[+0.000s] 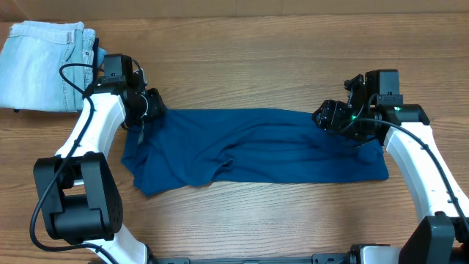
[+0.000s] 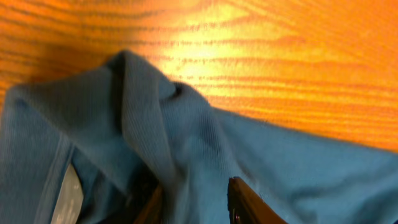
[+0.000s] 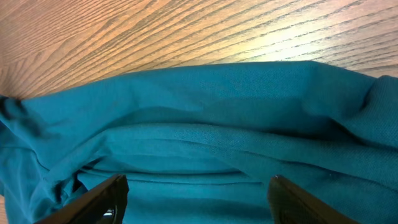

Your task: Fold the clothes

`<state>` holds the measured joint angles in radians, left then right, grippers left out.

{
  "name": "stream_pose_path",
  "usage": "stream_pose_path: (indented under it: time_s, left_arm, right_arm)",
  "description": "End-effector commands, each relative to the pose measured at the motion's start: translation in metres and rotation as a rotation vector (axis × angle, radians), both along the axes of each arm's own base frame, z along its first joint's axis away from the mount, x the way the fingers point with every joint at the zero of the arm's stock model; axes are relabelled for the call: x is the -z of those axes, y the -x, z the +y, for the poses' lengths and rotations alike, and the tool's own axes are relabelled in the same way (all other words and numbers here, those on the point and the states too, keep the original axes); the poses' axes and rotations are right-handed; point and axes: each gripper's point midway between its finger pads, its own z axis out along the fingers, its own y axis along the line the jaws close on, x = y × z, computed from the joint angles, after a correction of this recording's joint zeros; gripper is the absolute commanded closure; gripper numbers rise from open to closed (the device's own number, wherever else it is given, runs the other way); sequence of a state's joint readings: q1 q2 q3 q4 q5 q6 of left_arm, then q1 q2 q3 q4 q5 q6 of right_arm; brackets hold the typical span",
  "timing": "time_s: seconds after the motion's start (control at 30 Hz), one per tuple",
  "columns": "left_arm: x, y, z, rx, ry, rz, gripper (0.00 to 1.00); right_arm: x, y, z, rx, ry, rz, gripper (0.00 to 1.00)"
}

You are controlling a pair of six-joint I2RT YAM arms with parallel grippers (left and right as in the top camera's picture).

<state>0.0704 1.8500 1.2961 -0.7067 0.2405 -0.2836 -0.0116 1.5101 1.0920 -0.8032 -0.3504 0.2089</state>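
The clothes [image 1: 256, 147], a deep teal-blue shirt, lie spread lengthwise across the middle of the wooden table. My left gripper [image 1: 150, 110] is at the shirt's upper left corner. In the left wrist view its narrowed jaws [image 2: 193, 199] are over a raised fold of the shirt [image 2: 180, 137], holding nothing yet. My right gripper [image 1: 330, 117] hovers over the shirt's upper right edge. The right wrist view shows that gripper [image 3: 196, 199] open wide, with flat fabric [image 3: 217, 99] below and nothing pinched.
Folded pale blue jeans [image 1: 44, 66] lie at the far left corner, just behind the left arm. Bare wood table [image 1: 242, 66] runs behind the shirt and in front of it. The arm bases stand at the near edge.
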Motion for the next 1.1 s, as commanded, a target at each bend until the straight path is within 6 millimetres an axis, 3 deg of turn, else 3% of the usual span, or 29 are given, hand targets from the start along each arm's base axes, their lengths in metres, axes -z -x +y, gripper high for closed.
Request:
stream_pose_path:
  time_s: [0.0, 0.23, 0.43, 0.57, 0.73, 0.83, 0.93, 1.07]
  left_arm:
    - [0.003, 0.011, 0.002, 0.05, -0.019, 0.037, 0.65]
    - [0.015, 0.029, 0.001, 0.091, -0.031, 0.107, 0.7]
    - [0.026, 0.039, 0.006, 0.086, -0.063, 0.142, 0.62]
    - [0.039, 0.044, 0.006, 0.087, -0.061, 0.174, 0.62]
    - [0.037, 0.03, 0.007, 0.033, -0.044, 0.134, 0.88]
    - [0.029, 0.017, 0.003, 0.014, -0.001, 0.088, 0.96]
    - [0.018, 0.005, 0.005, 0.0, 0.019, 0.052, 0.96]
    - [0.0, -0.012, 0.015, -0.023, 0.016, -0.002, 0.96]
  right_arm:
    - [-0.003, -0.005, -0.002, 0.006, 0.01, -0.014, 0.25]
    - [-0.003, -0.005, -0.004, 0.01, 0.019, -0.014, 0.25]
    - [-0.003, -0.005, -0.004, 0.01, 0.019, -0.013, 0.25]
    - [-0.003, -0.005, -0.004, 0.01, 0.019, -0.014, 0.25]
    - [-0.003, -0.005, -0.004, 0.01, 0.02, -0.014, 0.25]
    - [-0.002, -0.006, -0.008, 0.022, 0.042, -0.014, 0.25]
    - [-0.001, -0.007, -0.015, 0.073, 0.032, -0.002, 0.26]
    - [-0.001, -0.01, -0.039, 0.159, 0.028, 0.003, 0.25]
